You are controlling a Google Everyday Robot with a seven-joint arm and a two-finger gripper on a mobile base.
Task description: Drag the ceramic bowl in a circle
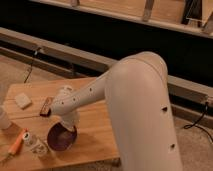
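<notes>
One gripper (69, 131) | at ceramic bowl (60, 138) rim | fingers' spacing: cannot tell | table (95, 135)

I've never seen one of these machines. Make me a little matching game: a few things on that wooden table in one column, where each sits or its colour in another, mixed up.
Things:
1. bowl
2. sponge
3. orange tool
4. dark block

Descriptions:
A. pale yellow, far left part of the table
B. maroon, glossy, right under the hand
C. lies near the front left edge
D. beside the arm, behind the bowl

Pairs: 1-B, 2-A, 3-C, 4-D

The hand sits at the bowl's rim.
</notes>
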